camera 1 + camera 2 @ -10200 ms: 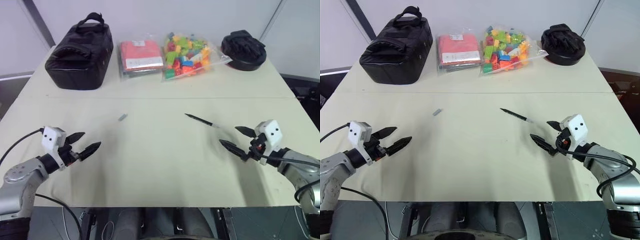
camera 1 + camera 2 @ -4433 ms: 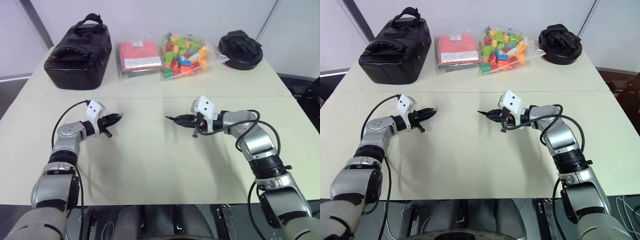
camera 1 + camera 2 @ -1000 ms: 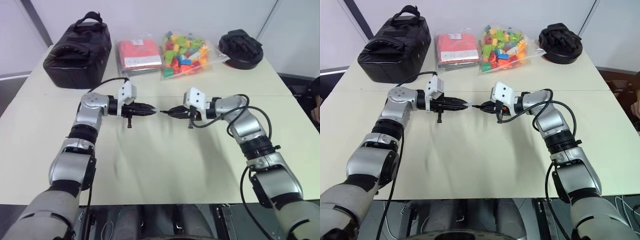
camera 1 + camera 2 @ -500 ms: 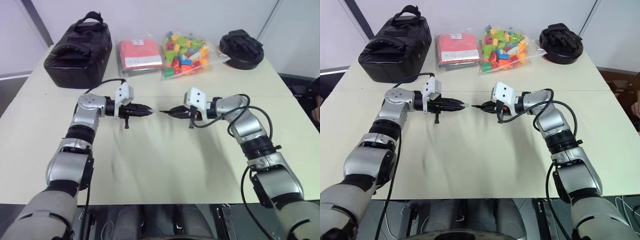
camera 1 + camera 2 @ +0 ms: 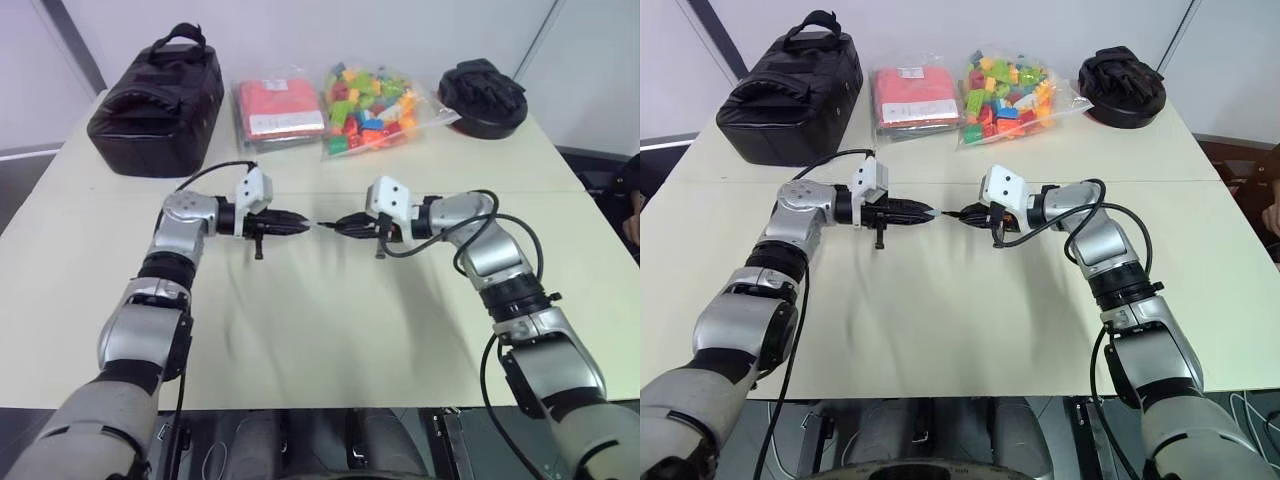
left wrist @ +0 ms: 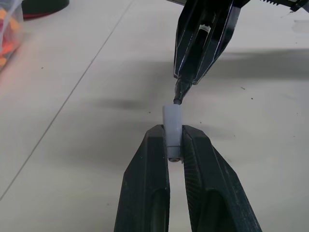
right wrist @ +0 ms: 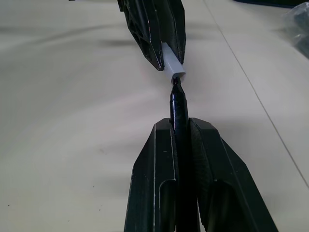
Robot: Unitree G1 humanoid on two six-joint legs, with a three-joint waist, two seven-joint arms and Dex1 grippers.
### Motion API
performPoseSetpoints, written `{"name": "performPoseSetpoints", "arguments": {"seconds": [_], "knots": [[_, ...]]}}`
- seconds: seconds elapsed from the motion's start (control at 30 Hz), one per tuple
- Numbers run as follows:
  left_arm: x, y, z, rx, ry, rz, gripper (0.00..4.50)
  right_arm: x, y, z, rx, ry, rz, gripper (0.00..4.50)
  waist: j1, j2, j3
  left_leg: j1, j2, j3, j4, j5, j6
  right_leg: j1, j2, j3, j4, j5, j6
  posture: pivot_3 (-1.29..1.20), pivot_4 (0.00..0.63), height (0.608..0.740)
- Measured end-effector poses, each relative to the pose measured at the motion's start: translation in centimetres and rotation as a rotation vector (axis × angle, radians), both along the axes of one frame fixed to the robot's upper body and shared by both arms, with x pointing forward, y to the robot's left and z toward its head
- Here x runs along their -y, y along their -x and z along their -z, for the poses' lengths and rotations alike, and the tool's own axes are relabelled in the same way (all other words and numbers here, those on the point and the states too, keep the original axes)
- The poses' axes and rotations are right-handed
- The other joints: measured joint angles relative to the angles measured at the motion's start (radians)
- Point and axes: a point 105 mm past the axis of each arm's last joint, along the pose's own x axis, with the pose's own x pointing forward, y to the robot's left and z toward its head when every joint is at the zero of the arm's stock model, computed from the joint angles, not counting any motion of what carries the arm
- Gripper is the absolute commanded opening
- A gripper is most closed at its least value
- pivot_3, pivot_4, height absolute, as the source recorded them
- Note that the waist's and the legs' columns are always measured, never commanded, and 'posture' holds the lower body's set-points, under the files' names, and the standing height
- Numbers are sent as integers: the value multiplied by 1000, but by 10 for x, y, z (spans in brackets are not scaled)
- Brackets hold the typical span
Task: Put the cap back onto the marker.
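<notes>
Holding now: your left gripper [image 6: 174,140] pinches the short pale grey tube-like cap [image 6: 172,126] between closed fingers.
Right gripper [image 7: 181,128]: clamped on your thin black pointed marker [image 7: 177,104].
Meeting point: above the cream table [image 5: 320,330], tip at the cap's mouth, seemingly just touching.

Count on the desk [image 5: 330,350]: one. Grippers: two, a left gripper [image 5: 298,226] and a right gripper [image 5: 345,224]. Marker [image 7: 177,104]: one. Cap [image 6: 172,123]: one. Black bag [image 5: 158,98]: one. Clear packet with red contents [image 5: 280,112]: one. Clear bag of coloured building blocks [image 5: 375,108]: one; the blocks inside are heaped and too many to count apart. Black glove-like item on a round black base [image 5: 485,95]: one.
</notes>
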Motion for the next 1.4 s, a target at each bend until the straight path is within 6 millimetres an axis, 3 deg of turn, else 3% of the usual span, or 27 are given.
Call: {"name": "performPoseSetpoints", "arguments": {"seconds": [0.8, 1.4], "knots": [[14, 2, -1, 39, -50, 78, 48, 0, 2, 2, -7, 12, 0, 0, 0, 0, 0, 0, -1, 0, 0, 0, 0, 0, 0, 0, 0, 0, 0, 0, 150, 740], [21, 3, -6, 342, -272, 177, 48, 0, 2, 7, 2, 42, -15, 0, 0, 0, 0, 0, 0, 1, 0, 0, 0, 0, 0, 0, 0, 0, 0, 0, 150, 740]]}}
